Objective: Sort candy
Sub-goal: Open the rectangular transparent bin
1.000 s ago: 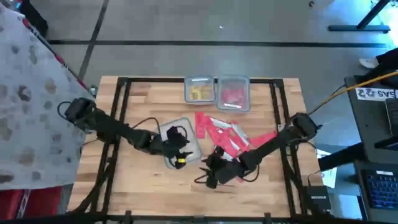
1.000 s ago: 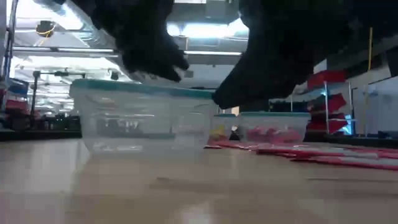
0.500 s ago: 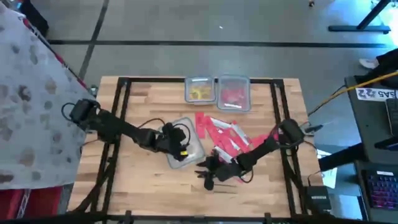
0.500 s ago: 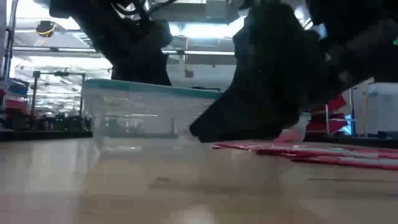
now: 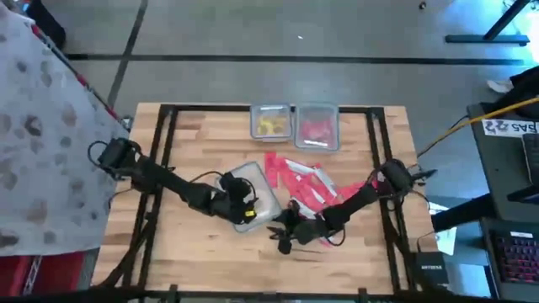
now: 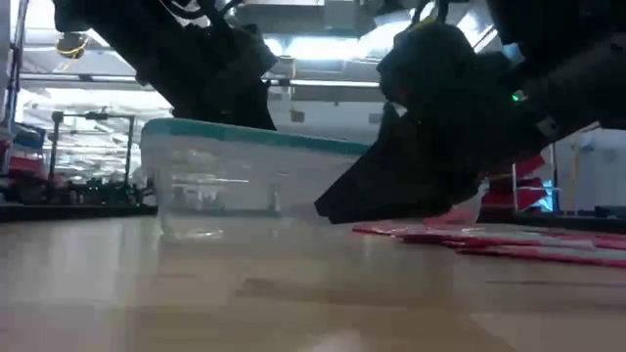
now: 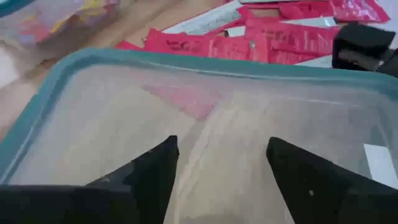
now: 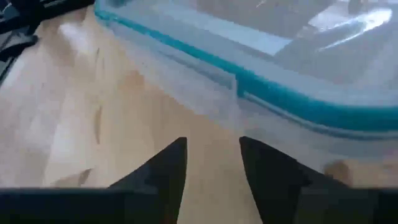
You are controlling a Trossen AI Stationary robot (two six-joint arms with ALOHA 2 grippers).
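Note:
An empty clear tub with a teal rim (image 5: pixel 263 183) stands on the table near its middle. My left gripper (image 5: pixel 243 204) comes from the left and is open, its fingers (image 7: pixel 155 169) slanting down over the closed lid. My right gripper (image 5: pixel 281 237) is open low over the wood, just short of the tub's side wall (image 8: pixel 205 93), with nothing between its fingers. The candy, a heap of flat red packets (image 5: pixel 307 181), lies on the table right of the tub (image 6: pixel 245 181) and shows beyond it in the left wrist view (image 7: pixel 267 40). My left gripper reaches down to the tub's lid from above, slanting toward the table's right, with both fingers spread over the lid. The fingertips show over the lid in the wrist picture, but I cannot tell whether they touch it. My right gripper's tips stand close beside the tub's right end (image 6: pixel 328 207); I cannot tell whether they touch it.
Two more clear tubs stand side by side at the far edge, one with yellow pieces (image 5: pixel 271 123) and one with red sweets (image 5: pixel 317 126). Black frame rails run along the table's left and right sides (image 5: pixel 160 151). Bare wood lies in front of the tub (image 6: pixel 293 293).
Both grippers have come down. My left gripper has sunk to the tub's lid, rolling its wrist. The tub has slid a little toward the table's right and turned. My right gripper has tipped and sunk close to the table beside the tub.

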